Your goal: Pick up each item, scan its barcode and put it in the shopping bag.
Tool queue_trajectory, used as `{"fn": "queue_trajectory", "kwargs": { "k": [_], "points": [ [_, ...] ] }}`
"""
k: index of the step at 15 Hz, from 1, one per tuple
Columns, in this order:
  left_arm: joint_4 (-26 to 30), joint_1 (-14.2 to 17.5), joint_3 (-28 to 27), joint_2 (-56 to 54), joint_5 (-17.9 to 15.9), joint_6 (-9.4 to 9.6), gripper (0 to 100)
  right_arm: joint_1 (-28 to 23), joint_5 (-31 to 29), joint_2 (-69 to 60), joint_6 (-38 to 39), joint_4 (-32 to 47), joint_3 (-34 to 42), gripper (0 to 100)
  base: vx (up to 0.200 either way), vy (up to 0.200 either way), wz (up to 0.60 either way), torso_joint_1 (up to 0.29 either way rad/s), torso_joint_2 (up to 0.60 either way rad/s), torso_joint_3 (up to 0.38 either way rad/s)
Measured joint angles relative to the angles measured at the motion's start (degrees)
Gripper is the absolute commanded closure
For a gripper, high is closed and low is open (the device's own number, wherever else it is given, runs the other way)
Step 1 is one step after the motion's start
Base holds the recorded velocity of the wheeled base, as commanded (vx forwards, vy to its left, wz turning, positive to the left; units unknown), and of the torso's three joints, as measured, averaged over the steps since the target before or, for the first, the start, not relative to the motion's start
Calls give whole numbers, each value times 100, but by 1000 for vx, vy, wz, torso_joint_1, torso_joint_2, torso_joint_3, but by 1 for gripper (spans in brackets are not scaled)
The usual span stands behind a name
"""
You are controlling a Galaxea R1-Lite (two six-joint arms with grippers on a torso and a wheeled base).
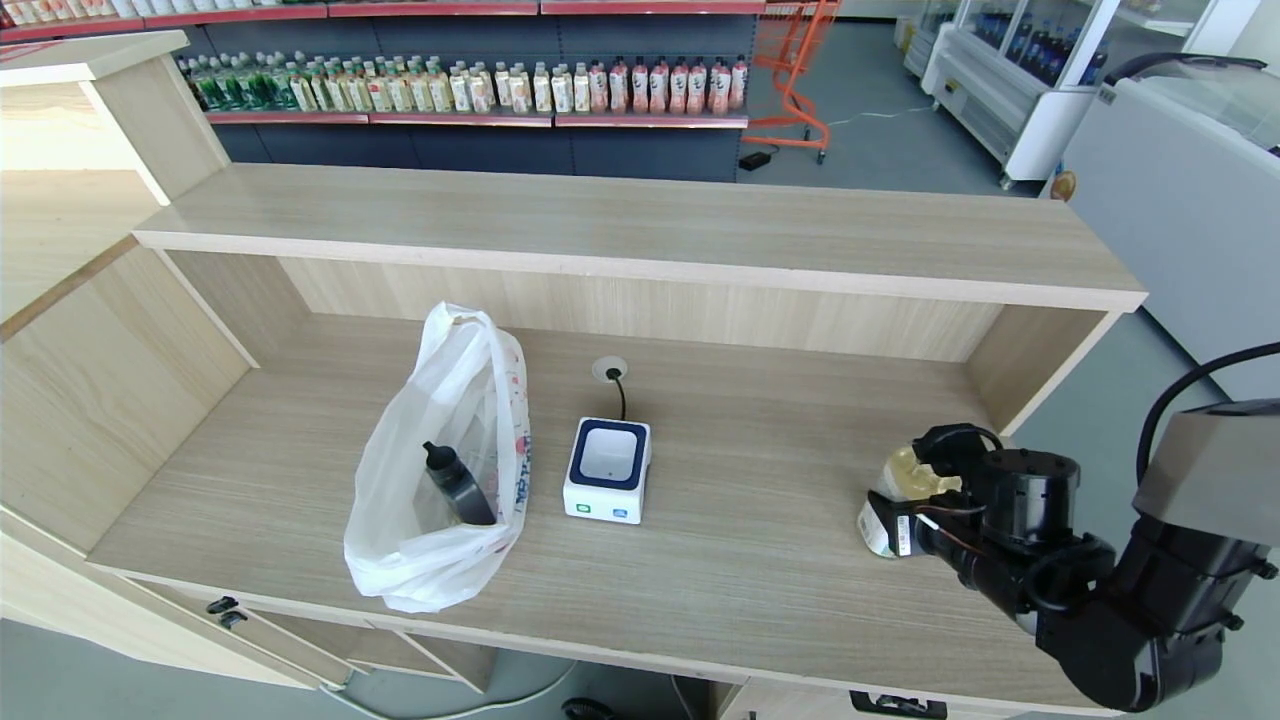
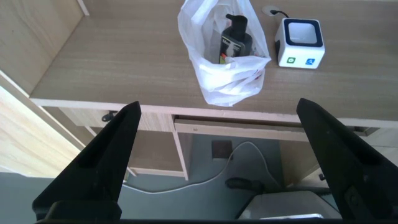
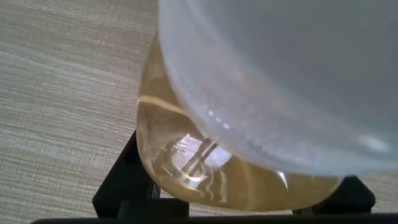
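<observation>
A clear bottle [image 1: 893, 487] of amber liquid with a white cap and a label sits low over the counter's right end. My right gripper [image 1: 925, 500] is shut on it. Up close, the bottle [image 3: 205, 162] lies between the two black fingers [image 3: 118, 190], and its white cap looms large. A white shopping bag [image 1: 440, 500] stands open at the left-centre with a black bottle [image 1: 458, 485] inside. The white and blue scanner [image 1: 607, 470] sits just right of the bag. My left gripper [image 2: 217, 112] hangs open and holds nothing, out in front of the counter, facing the bag [image 2: 224, 81] and the scanner [image 2: 300, 42].
The wooden counter [image 1: 760, 540] is boxed in by a raised ledge [image 1: 640, 225] at the back and side walls. The scanner's cable runs into a hole [image 1: 609, 369] behind it. A drawer front [image 2: 249, 129] shows under the counter's near edge.
</observation>
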Motion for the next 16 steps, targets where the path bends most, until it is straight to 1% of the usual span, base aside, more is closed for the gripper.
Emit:
{"fn": "queue_trajectory", "kwargs": {
  "k": [2,5,7,8,9,11,13,14,16],
  "points": [
    [2,0,0,0,0,-2,0,5,-22,7,-112,-11,-113,100,0,0,0,0,0,0],
    [0,0,0,0,2,0,0,-155,-1,-160,-536,127,-207,100,0,0,0,0,0,0],
    [2,0,0,0,0,0,0,-201,141,-361,-358,427,-206,100,0,0,0,0,0,0],
    [2,0,0,0,0,-2,0,-201,464,-518,-221,578,-223,100,0,0,0,0,0,0],
    [2,0,-2,0,0,0,0,-196,1026,-767,-84,866,-226,100,0,0,0,0,0,0],
    [0,0,-2,0,2,0,0,-190,2261,-1434,261,1738,-218,100,0,0,0,0,0,0],
    [0,0,-2,0,0,0,0,-152,3529,-2266,891,2527,-218,100,0,0,0,0,0,0],
    [2,0,-5,0,0,-2,0,-69,4011,-2577,1269,2714,-223,100,0,0,0,0,0,0],
    [2,0,-5,0,0,-2,0,284,4648,-3165,2000,2853,-282,100,0,0,0,0,0,0]
  ]
}}
